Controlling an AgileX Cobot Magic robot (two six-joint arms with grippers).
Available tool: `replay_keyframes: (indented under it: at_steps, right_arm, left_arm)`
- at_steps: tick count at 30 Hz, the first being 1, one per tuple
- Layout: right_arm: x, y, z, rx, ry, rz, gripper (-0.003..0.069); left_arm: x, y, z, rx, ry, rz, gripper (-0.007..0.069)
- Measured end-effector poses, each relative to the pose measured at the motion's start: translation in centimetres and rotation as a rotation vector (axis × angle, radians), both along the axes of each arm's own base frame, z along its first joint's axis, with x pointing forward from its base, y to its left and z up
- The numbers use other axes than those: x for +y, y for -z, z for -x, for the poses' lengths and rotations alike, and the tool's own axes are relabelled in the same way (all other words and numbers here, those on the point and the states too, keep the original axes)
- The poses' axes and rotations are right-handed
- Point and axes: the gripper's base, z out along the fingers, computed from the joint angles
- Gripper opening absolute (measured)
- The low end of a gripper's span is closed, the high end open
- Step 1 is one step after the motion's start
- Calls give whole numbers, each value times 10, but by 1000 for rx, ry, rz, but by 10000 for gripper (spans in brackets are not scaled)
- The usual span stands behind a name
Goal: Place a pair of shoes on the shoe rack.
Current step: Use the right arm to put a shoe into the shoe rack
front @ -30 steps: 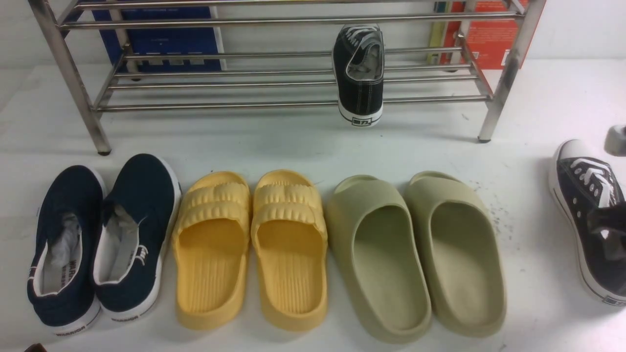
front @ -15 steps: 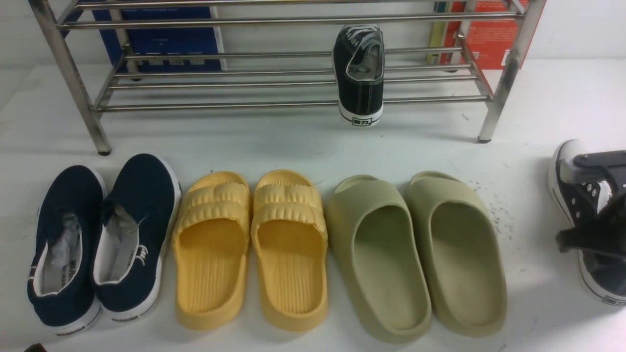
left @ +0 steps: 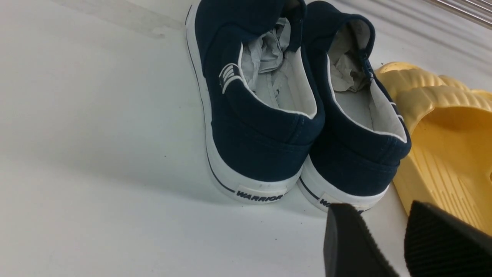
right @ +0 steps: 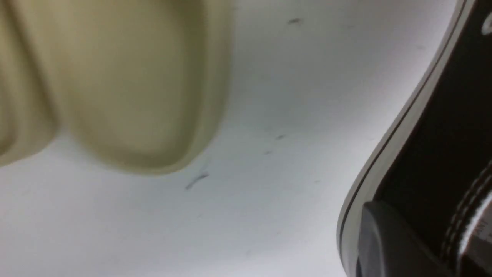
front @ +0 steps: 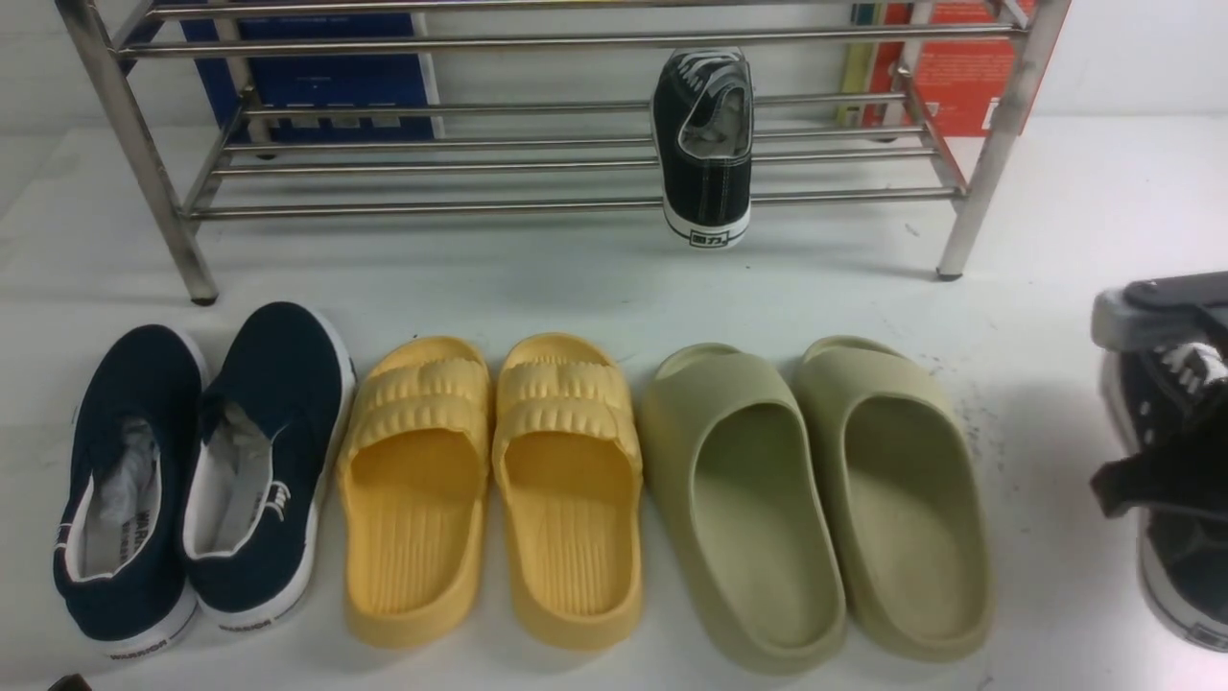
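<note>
Gripper: our right gripper [front: 1166, 403] closed on the black sneaker [front: 1188, 568] at its side.
Change: we see the sneaker shifted nearer us.

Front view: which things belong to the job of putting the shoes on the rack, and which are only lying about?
Job: black sneaker on the rack, black sneaker at the right edge, shoe rack.
Lying about: navy slip-ons, yellow slippers, green slippers.
</note>
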Motion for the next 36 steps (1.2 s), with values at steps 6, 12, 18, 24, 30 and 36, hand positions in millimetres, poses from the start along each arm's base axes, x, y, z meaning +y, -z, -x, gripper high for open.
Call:
replay_keyframes:
  at_steps: [6, 12, 18, 24, 30, 36]
  right_arm:
    - [39, -23, -5, -48, -166, -107, 41]
    - [59, -35, -51, -136, -223, -108, 41]
    - [77, -32, -105, -177, -238, -70, 41]
    - [90, -23, -141, -193, -244, -45, 41]
    - [95, -9, -184, -213, -206, -54, 41]
    - [88, -4, -215, -249, -163, -71, 42]
  left_arm:
    - [0, 0, 0, 0, 0, 0, 238]
    - [0, 0, 0, 0, 0, 0, 238]
    - [0, 0, 0, 0, 0, 0, 238]
    - [0, 0, 0, 0, 0, 0, 238]
    - [0, 0, 0, 0, 0, 0, 238]
    - [0, 0, 0, 0, 0, 0, 238]
